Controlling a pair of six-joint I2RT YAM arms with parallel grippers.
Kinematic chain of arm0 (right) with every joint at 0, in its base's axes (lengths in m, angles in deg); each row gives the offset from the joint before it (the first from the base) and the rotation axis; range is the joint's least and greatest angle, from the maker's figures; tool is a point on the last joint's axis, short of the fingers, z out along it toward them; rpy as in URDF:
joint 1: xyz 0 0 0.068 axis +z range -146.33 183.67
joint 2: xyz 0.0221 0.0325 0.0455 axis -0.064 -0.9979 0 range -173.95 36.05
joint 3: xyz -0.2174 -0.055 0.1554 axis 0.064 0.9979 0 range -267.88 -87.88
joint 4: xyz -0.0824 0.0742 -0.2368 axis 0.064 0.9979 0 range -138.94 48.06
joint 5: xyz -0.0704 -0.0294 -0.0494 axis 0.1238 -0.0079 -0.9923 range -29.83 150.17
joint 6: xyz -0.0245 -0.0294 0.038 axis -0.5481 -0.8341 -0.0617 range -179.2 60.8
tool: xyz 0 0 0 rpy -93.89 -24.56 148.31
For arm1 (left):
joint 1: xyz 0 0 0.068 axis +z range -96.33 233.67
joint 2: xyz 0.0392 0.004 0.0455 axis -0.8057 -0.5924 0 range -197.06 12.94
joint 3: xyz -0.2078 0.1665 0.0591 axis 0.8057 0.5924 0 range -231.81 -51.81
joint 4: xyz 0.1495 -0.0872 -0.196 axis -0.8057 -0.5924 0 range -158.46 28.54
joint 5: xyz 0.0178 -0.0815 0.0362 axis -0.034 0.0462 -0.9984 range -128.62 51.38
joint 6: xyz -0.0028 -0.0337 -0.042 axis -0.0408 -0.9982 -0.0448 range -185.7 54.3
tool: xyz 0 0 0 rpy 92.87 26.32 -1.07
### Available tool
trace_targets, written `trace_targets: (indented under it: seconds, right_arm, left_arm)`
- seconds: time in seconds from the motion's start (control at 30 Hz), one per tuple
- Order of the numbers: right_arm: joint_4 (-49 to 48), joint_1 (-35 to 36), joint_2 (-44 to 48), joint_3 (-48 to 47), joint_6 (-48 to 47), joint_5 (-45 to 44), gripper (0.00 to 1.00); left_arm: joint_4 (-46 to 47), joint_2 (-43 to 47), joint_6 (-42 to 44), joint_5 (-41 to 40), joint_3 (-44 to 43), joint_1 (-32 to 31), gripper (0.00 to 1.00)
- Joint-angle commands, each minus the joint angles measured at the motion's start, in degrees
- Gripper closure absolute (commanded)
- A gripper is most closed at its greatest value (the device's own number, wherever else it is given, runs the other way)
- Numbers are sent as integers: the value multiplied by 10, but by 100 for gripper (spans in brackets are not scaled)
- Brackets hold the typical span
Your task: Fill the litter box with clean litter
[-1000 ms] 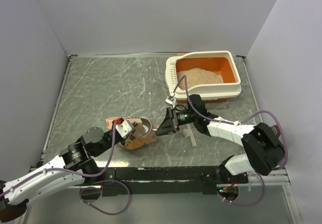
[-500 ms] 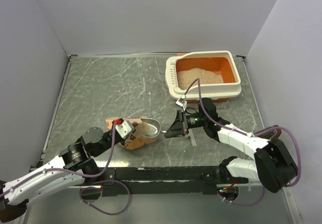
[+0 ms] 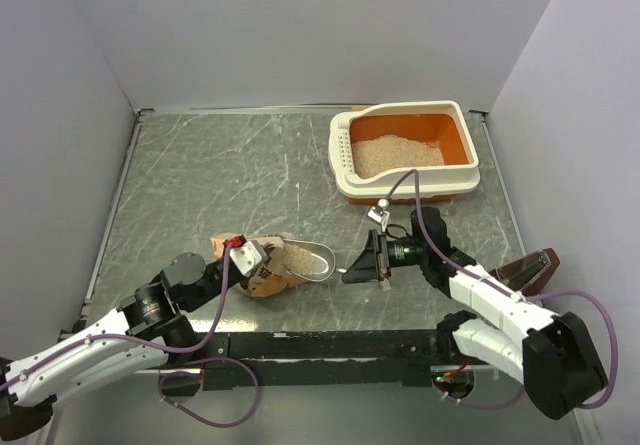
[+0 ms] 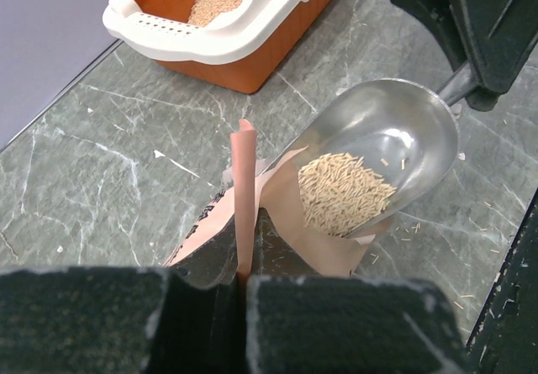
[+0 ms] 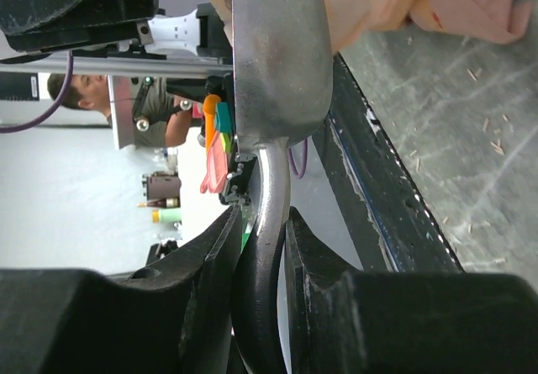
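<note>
1. While the left tool [image 3: 255, 265] is pressed together on an edge of the tan-orange bag [image 3: 275, 281] close to the near edge of the table [image 3: 220, 175], left of centre, the top view shows the right tool [image 3: 355, 267] just to its right, pinching the handle of a metal scoop [image 3: 318, 259]. The scoop's bowl lies at the bag's mouth and carries some pale granules. The litter box [image 3: 440, 177] sits in the far right corner of the table, well apart from both tools, with its perforated strip on the left short side. Clean litter [image 3: 395, 153] forms a beige heap in the orange basin, and bare orange shows along the right side.
2. From the left wrist, two dark fingers [image 4: 126, 323] are closed on a thin upright flap of the bag. Beyond them the scoop's bowl overlaps the torn paper. A patch of litter fills the bag-side end and the rest is bare, shiny metal. A few stray grains dot the table.
3. From the right wrist, the fingers [image 5: 202, 307] clamp the scoop's narrow handle [image 5: 273, 181] between them, and the bowl's underside rises above. The bag shows at the upper right, over grey table speckled with grains.
</note>
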Motion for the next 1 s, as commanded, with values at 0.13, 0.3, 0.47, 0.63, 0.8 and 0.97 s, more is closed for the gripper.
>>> trace_targets:
  seconds: [0.13, 0.3, 0.47, 0.63, 0.8, 0.97]
  right_arm:
    - [27, -32, 102, 23, 16, -6, 100]
    - [77, -39, 148, 13, 26, -27, 100]
    - [123, -50, 183, -15, 31, -40, 100]
    - [160, -62, 197, -44, 44, -71, 100]
    - [147, -82, 189, -71, 83, -104, 100]
    - [108, -104, 157, -98, 119, -149, 100]
  left_arm:
    - [27, 3, -1, 7, 0, -7, 99]
    - [26, 3, -2, -1, -1, -7, 99]
    - [30, 17, -5, -27, -2, -8, 99]
    - [22, 11, -6, -53, -9, -8, 99]
    - [21, 10, -10, -48, -11, -8, 99]
    - [23, 18, -10, -44, -9, -8, 99]
